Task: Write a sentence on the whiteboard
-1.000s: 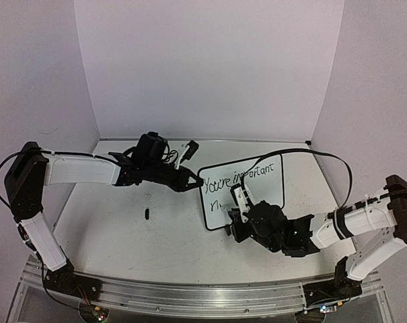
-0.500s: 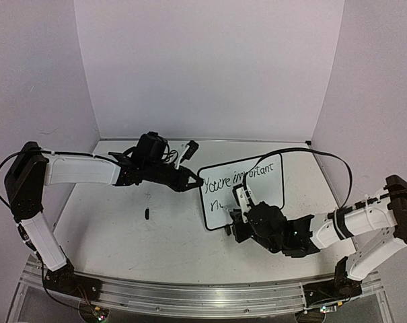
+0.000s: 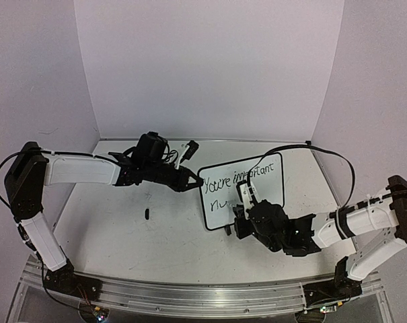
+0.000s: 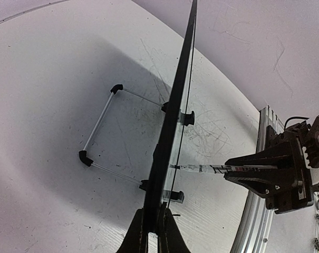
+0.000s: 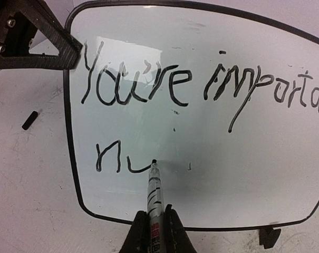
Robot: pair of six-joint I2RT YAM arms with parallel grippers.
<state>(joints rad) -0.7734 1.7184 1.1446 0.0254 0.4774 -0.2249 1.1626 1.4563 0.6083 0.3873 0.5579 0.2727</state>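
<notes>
And there we had it: the right jaws were clamped hard on the marker [image 5: 154, 190], barrel running straight out ahead of them, tip touching the board [image 5: 228, 158] at the end of the second line, just past "nu". Above it we could read "You're important" across the top row.

From that tip, the open white lay off to the right, along the board's long axis, which ran side to side across the right wrist view. The board stood upright on the bench [image 3: 122, 229], written face turned toward the right arm, so we judged that arm the only one placed to write.

Out at the board's upper left edge, the left jaws were pinched shut on the black frame; from the left wrist we saw the board edge-on, rising straight from between them.

So the next stroke, we reckoned, turned on one thing: sliding the tip rightward, along the second line, in contact with the face, while the left arm braced the frame against the push.
</notes>
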